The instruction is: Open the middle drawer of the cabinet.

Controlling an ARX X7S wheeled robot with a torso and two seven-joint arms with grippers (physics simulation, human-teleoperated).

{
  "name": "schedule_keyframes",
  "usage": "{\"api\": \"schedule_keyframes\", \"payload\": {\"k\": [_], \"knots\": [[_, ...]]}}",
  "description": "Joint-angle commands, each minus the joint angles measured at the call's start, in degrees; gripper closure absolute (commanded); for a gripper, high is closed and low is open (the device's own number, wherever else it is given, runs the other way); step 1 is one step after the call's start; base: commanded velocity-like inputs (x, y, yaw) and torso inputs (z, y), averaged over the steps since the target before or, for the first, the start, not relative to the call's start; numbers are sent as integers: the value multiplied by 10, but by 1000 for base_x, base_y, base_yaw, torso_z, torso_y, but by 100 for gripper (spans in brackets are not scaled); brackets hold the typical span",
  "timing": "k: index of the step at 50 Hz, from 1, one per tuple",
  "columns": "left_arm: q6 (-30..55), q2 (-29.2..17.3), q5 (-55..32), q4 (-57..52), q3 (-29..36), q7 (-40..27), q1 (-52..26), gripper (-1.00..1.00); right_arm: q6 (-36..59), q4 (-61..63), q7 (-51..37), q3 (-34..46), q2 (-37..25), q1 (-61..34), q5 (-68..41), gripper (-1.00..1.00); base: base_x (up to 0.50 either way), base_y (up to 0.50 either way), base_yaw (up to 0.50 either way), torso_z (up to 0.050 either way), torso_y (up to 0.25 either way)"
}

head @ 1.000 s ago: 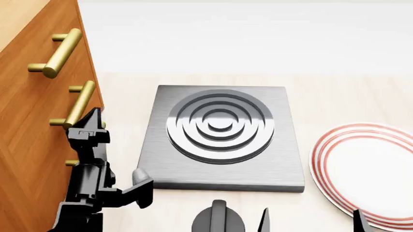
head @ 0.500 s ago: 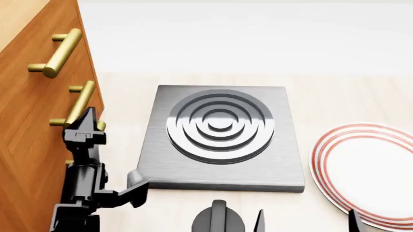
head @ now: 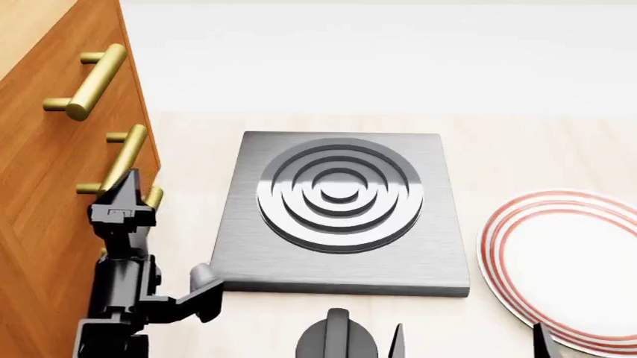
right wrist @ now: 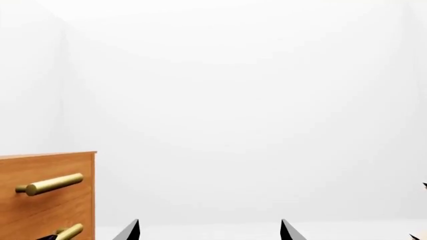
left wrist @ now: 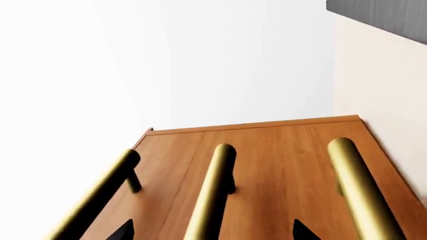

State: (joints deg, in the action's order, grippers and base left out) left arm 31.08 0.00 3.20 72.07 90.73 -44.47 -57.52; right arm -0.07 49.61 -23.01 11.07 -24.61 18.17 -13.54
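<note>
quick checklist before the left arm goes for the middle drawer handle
1. Jaws spread wide enough: ok. In the left wrist view the left gripper shows its two tips on either side of the middle handle.
2. Lined up with the right handle: ok. That bar is the central one of three on the cabinet.
3. Jaws closed on the handle: not ok, no grip yet.
4. Middle drawer still shut: ok, its front is flush with the others.
5. Pull path clear: cannot tell. The stove plate lies beside the cabinet.
6. Right gripper out of the way: ok, open and facing bare wall.
</note>
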Motion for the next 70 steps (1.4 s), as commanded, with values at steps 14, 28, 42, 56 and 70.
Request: {"api": "schedule_keyframes", "payload": {"k": [14, 28, 42, 56, 70], "knots": [[5, 0, -1, 25, 4, -9, -1, -100, 1, -3, -3, 7, -4, -3, 2, -100, 0, 0, 0, 0, 0], [13, 0, -14, 29, 8, -15, -2, -100, 4, -7, -4, 14, -6, -7, 4, -100, 0, 0, 0, 0, 0], [14, 0, -26, 29, 13, -21, 1, -100, 5, -11, -7, 17, -7, -10, 4, -100, 0, 0, 0, 0, 0], [10, -1, -28, 29, 17, -28, 4, 100, 2, -11, -10, 18, -9, -8, 5, -100, 0, 0, 0, 0, 0], [1, 0, -27, 29, 13, -34, 8, 100, 2, -10, -12, 18, -11, -9, 3, -100, 0, 0, 0, 0, 0]]}}
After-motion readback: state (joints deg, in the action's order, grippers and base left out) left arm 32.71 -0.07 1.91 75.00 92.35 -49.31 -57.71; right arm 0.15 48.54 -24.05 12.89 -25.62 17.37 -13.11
